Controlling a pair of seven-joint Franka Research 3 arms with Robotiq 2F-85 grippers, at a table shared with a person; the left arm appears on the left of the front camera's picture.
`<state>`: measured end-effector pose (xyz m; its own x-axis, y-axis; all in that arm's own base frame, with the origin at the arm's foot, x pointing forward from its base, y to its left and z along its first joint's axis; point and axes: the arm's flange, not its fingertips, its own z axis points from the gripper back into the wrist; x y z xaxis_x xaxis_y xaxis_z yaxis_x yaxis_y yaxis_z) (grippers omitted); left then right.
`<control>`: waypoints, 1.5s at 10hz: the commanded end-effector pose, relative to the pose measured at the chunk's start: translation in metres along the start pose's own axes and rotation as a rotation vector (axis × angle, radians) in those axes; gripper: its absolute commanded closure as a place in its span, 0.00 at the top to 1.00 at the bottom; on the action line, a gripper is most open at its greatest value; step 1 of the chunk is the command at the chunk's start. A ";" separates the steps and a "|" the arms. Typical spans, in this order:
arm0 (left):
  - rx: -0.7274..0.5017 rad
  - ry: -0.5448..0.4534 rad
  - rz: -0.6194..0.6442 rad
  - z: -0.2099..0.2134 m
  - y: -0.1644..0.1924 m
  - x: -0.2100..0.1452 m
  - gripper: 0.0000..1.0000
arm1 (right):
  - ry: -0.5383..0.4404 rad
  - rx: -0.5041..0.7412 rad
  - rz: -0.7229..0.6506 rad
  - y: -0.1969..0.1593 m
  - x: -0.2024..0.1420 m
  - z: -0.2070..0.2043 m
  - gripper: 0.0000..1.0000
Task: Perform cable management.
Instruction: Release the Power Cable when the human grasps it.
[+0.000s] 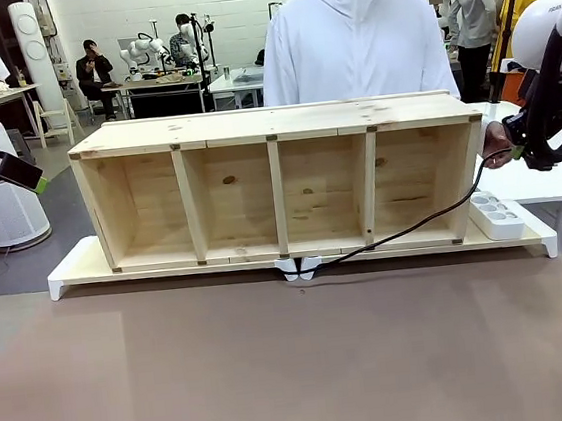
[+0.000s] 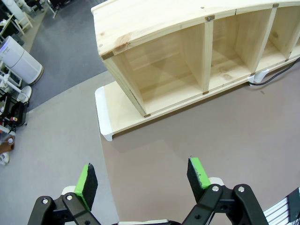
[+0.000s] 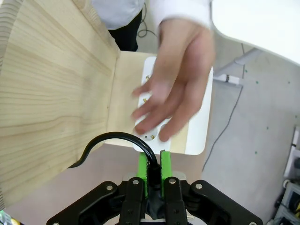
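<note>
The black cable (image 1: 418,226) runs from white clips (image 1: 298,267) at the front middle of the shelf base, rightward and up to my right gripper (image 1: 514,153). In the right wrist view my right gripper (image 3: 152,169) is shut on the cable (image 3: 112,136), which loops off to the left. Just beyond it a person's hand (image 3: 176,89) hovers, blurred, over the white power strip (image 3: 144,88). The power strip (image 1: 498,216) lies on the base's right end. My left gripper (image 1: 37,183) hangs at the far left, and its wrist view shows this gripper (image 2: 142,177) open with nothing between the fingers, above the table.
A long wooden shelf (image 1: 272,123) with several open compartments stands on a white-edged base board (image 1: 76,267) across the table's far side. A person in a white jacket (image 1: 354,42) stands behind it. The brown tabletop (image 1: 297,360) in front is bare.
</note>
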<state>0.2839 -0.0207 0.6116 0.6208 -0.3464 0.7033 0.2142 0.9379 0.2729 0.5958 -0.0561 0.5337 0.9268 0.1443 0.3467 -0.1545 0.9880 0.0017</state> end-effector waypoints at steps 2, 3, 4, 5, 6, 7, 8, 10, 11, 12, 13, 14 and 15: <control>0.008 -0.007 -0.003 -0.002 0.000 0.001 1.00 | 0.000 -0.002 0.005 -0.002 -0.001 0.000 0.14; 0.008 -0.007 -0.003 -0.002 0.000 0.001 1.00 | 0.000 -0.002 0.005 -0.002 -0.001 0.000 0.14; 0.008 -0.007 -0.003 -0.002 0.000 0.001 1.00 | 0.000 -0.002 0.005 -0.002 -0.001 0.000 0.14; 0.008 -0.007 -0.003 -0.002 0.000 0.001 1.00 | 0.000 -0.002 0.005 -0.002 -0.001 0.000 0.14; 0.008 -0.007 -0.003 -0.002 0.000 0.001 1.00 | 0.000 -0.002 0.005 -0.002 -0.001 0.000 0.14; 0.008 -0.007 -0.003 -0.002 0.000 0.001 1.00 | 0.000 -0.002 0.005 -0.002 -0.001 0.000 0.14; 0.008 -0.007 -0.003 -0.002 0.000 0.001 1.00 | 0.000 -0.002 0.005 -0.002 -0.001 0.000 0.14; 0.008 -0.007 -0.003 -0.002 0.000 0.001 1.00 | 0.000 -0.002 0.005 -0.002 -0.001 0.000 0.14; 0.008 -0.007 -0.003 -0.002 0.000 0.001 1.00 | 0.000 -0.002 0.005 -0.002 -0.001 0.000 0.14; 0.008 -0.007 -0.003 -0.002 0.000 0.001 1.00 | 0.000 -0.002 0.005 -0.002 -0.001 0.000 0.14; 0.008 -0.007 -0.003 -0.002 0.000 0.001 1.00 | 0.002 0.000 -0.001 -0.001 -0.001 0.000 0.34; 0.008 -0.007 -0.003 -0.002 0.000 0.001 1.00 | 0.004 -0.009 0.010 -0.002 -0.001 0.001 0.34; 0.008 -0.007 -0.003 -0.002 0.000 0.001 1.00 | 0.003 0.000 0.011 -0.001 -0.002 0.001 0.54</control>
<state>0.2839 -0.0207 0.6116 0.6208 -0.3464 0.7033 0.2142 0.9379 0.2729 0.5954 -0.0573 0.5335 0.9276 0.1440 0.3448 -0.1538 0.9881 0.0011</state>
